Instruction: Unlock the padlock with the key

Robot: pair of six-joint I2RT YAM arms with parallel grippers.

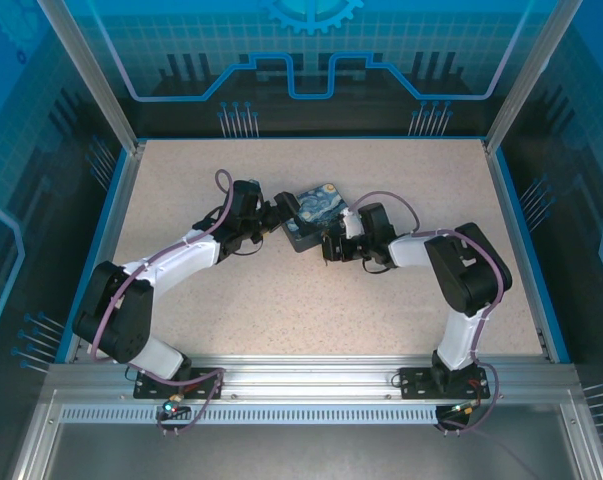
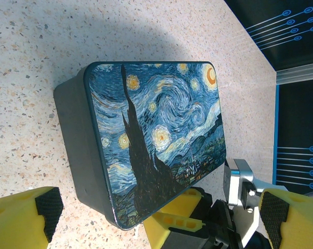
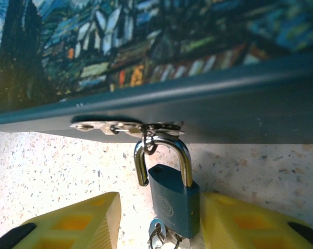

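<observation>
The padlock [image 3: 174,199] hangs by its shackle [image 3: 164,142] from the hasp [image 3: 125,126] on the side of the box [image 3: 208,101], with its body just above the table [image 3: 52,166]. The keys sit at its underside, one apparently in the keyhole, and are partly cut off by the frame edge. The shackle's left leg ends beside the body rather than in it, so the lock is sprung. The right gripper [image 1: 329,246] has its jaws spread either side of padlock and keys, pinching nothing. The step in hand looks like taking the key. The key needs no more turning. The left gripper [image 1: 277,212] sits at the box's side, jaws spread wide and empty. There are one padlock, two keys, one box and two grippers.
</observation>
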